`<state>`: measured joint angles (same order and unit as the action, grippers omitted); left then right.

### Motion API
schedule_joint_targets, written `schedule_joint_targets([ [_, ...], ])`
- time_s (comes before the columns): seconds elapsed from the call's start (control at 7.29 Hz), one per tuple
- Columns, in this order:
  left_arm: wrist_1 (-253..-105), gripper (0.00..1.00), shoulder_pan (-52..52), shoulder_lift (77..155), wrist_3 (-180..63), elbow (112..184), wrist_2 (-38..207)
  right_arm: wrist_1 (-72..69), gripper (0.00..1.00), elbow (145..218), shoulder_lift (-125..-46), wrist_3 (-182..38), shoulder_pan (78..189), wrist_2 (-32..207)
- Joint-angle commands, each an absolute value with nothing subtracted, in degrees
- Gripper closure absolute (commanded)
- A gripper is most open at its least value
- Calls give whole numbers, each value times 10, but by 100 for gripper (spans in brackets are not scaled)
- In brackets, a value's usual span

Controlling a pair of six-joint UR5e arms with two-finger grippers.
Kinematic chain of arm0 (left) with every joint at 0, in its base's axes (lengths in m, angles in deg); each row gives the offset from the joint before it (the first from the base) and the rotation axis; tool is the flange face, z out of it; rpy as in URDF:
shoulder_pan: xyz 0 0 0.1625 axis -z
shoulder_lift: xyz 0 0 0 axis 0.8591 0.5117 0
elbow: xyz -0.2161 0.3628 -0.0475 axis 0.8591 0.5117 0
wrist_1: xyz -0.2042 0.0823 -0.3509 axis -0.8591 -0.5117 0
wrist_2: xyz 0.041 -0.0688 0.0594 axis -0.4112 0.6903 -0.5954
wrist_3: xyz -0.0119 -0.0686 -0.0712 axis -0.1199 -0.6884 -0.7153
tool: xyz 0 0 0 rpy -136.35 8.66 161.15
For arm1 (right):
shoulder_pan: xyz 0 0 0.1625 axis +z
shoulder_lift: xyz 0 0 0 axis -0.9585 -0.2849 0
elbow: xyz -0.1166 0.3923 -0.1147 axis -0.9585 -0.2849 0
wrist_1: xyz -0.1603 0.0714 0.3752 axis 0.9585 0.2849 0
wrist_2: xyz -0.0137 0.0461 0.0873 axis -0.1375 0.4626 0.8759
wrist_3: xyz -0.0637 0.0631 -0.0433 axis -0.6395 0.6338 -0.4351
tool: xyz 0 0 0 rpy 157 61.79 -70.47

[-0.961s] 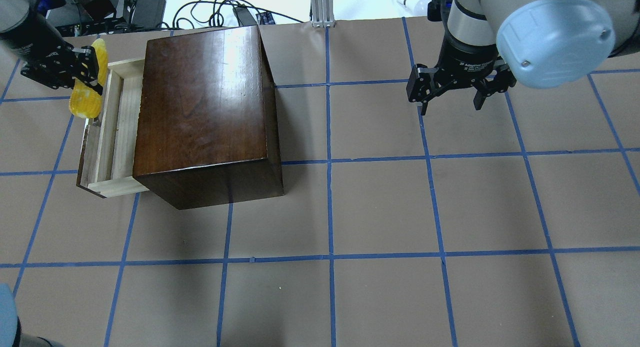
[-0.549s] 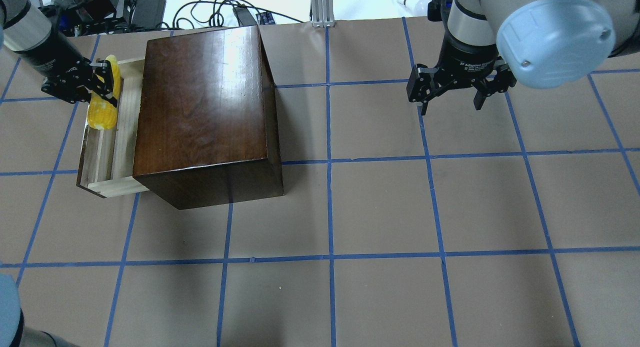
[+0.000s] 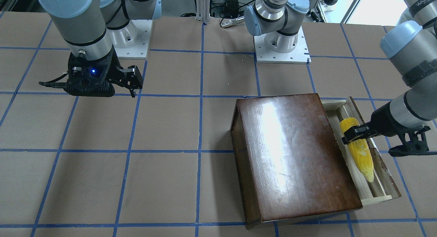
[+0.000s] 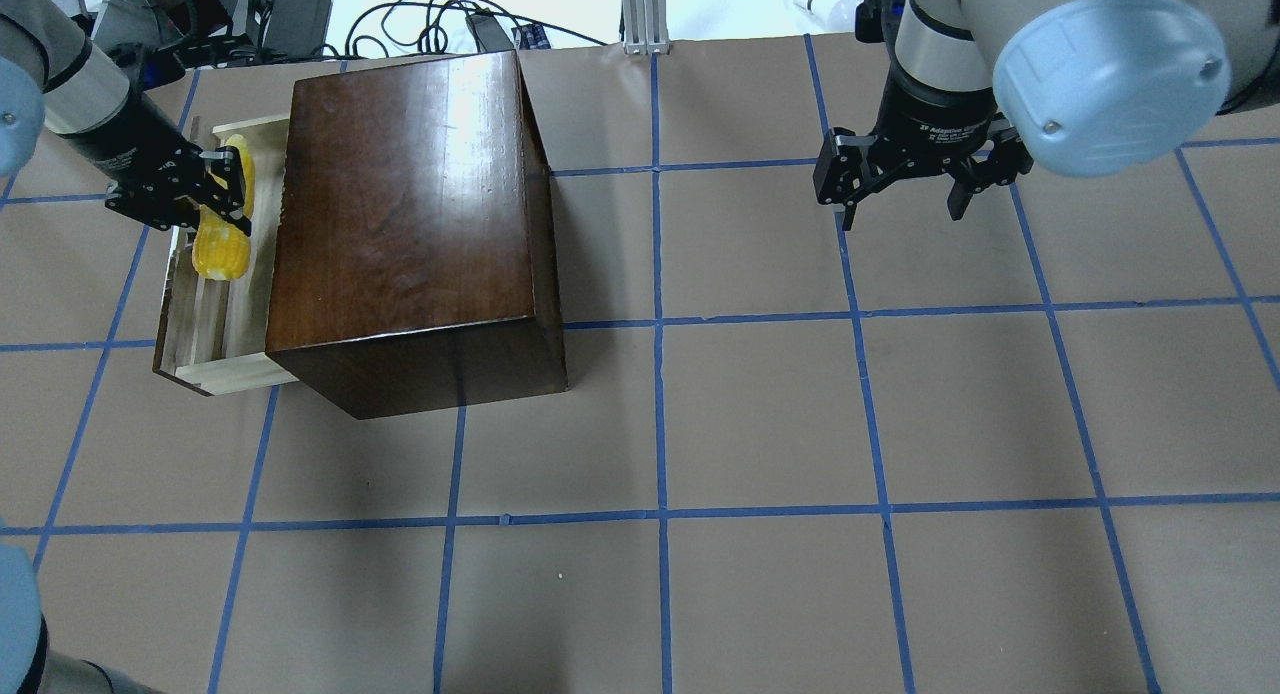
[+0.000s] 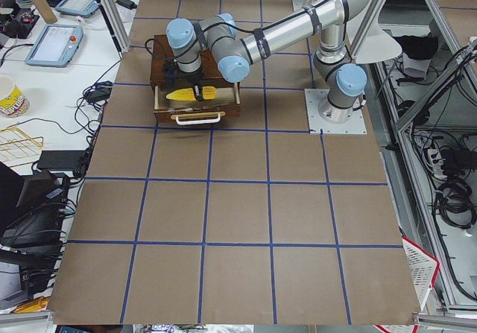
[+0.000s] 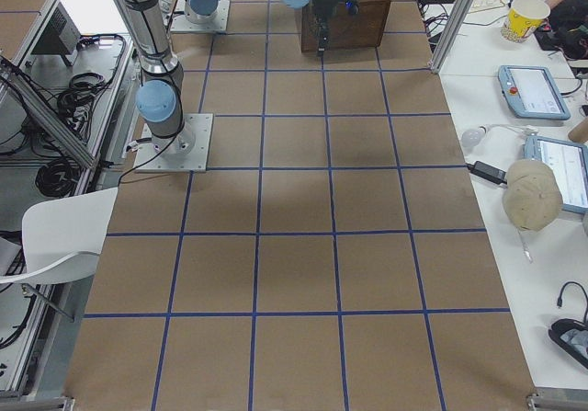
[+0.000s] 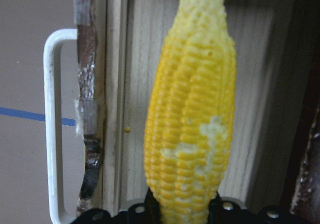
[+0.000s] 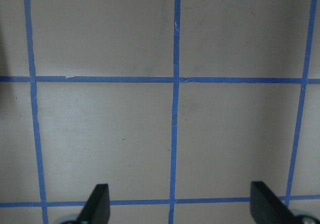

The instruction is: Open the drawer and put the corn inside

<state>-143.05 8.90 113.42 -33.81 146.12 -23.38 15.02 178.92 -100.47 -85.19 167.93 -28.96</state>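
Note:
The drawer (image 4: 205, 324) of pale wood stands pulled out from the left side of the glossy dark-brown box (image 4: 410, 204). My left gripper (image 4: 236, 189) is opening around the thick end of the yellow corn (image 4: 222, 252). The cob is lengthwise over the drawer's tray (image 3: 377, 191), tip toward the tray's far end (image 3: 362, 158). In the left wrist view the corn (image 7: 192, 114) lies over the drawer floor (image 7: 137, 73), between the chipped front panel (image 7: 86, 83) and the box. I cannot tell whether it touches the floor. My right gripper (image 4: 900, 212) is open and empty above the table (image 8: 182, 206).
A white handle (image 7: 50, 124) sits on the drawer's front. The table is brown with a grid of blue tape (image 4: 660, 514). Cables and equipment (image 4: 300, 14) lie beyond the far edge, behind the box.
My left gripper has lowered the corn toward the drawer's tray. The right arm has not moved.

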Motion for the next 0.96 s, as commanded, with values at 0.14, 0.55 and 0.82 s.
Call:
schedule_joint_targets([
  [0.14, -1441, 0, 86, 1117, -336, 1452, -236, 150, 0, 1789, -1005, -852, 1679, -290],
  [0.55, -1522, 0, 119, 1077, -347, 1394, -236, 150, 0, 1789, -1005, -852, 1679, -290],
  [0.82, -1533, 0, 175, 1043, -402, 1390, -243, 150, 0, 1789, -1005, -852, 1679, -289],
])
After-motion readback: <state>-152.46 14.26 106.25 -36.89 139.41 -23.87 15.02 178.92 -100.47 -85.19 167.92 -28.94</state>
